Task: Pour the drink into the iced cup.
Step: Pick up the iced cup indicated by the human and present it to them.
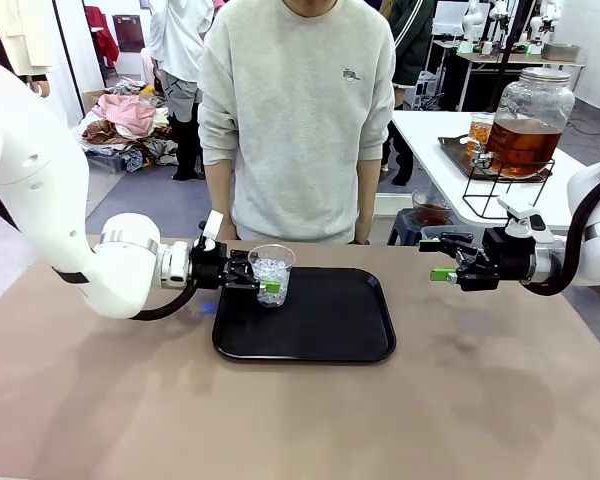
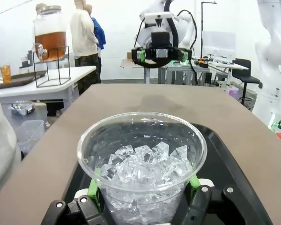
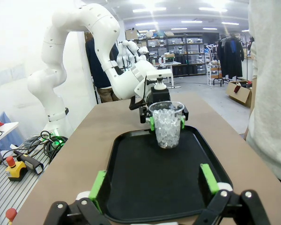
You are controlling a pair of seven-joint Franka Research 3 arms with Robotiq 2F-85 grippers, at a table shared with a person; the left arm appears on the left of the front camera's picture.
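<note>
The iced cup (image 1: pixel 272 265) stands just inside the tray's (image 1: pixel 330 325) far left corner, with my left gripper (image 1: pixel 267 287) clamped on it. The rest of the tray is bare black surface. My right gripper (image 1: pixel 435 260) hovers past the tray's right edge, jaws apart. The amber drink (image 1: pixel 523 142) sits in a jar (image 1: pixel 536 95) well beyond the tray's far right corner. Behind the tray, the emblem (image 1: pixel 351 74) on a person's sweatshirt (image 1: pixel 290 140) is too small to read.

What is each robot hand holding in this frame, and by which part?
The left hand grips the iced cup, pads on opposite sides of its wall below the rim. The right hand is open, holding nothing.
</note>
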